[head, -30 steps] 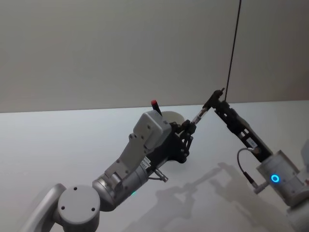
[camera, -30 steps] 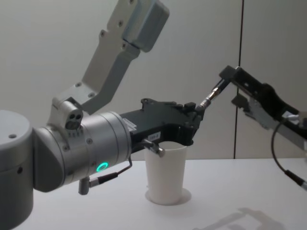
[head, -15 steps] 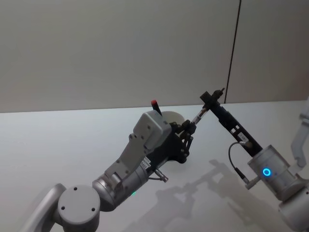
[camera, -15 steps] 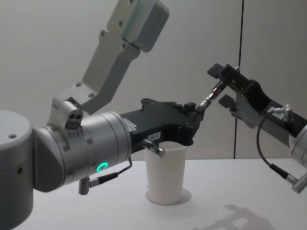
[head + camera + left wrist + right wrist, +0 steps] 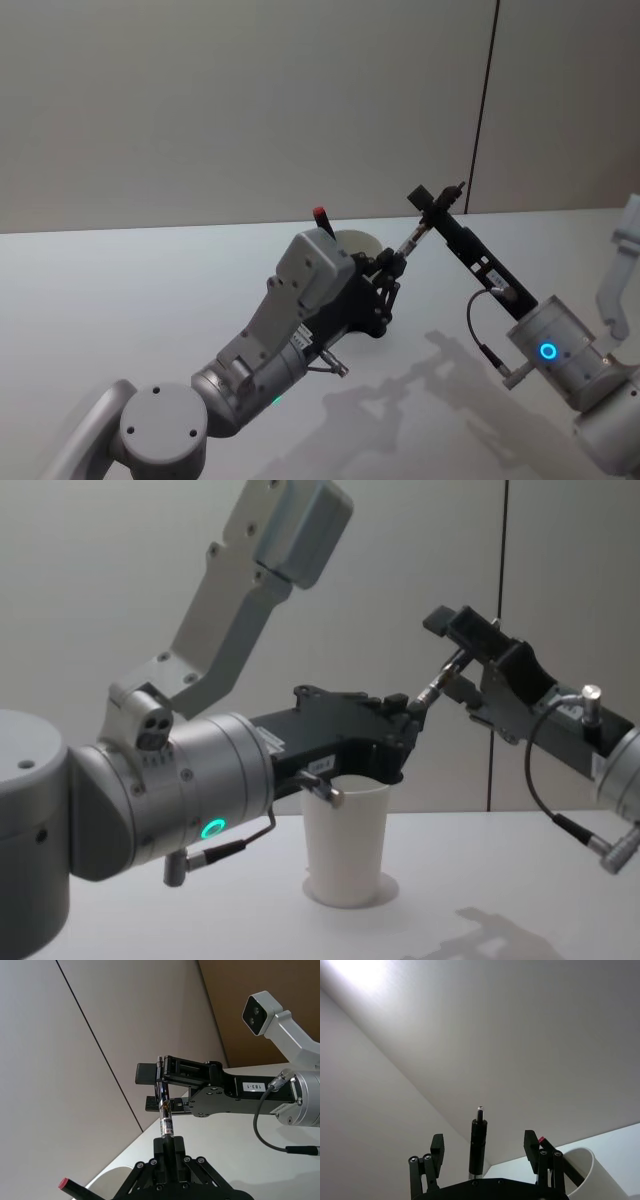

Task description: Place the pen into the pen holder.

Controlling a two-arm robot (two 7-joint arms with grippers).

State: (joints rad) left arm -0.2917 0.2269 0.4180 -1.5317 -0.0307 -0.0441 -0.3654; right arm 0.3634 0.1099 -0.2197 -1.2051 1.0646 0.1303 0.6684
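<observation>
The pen (image 5: 412, 240) is held by its lower end in the closed left gripper (image 5: 392, 265) and is slanted upward just above the cup (image 5: 345, 840), which is stood upright on the table (image 5: 200, 910). The pen's upper end is flanked by the fingers of the right gripper (image 5: 485, 1147), which are spread apart and not touching it. A dark red-tipped stick (image 5: 320, 215) is leaned inside the cup, with its tip above the rim.
</observation>
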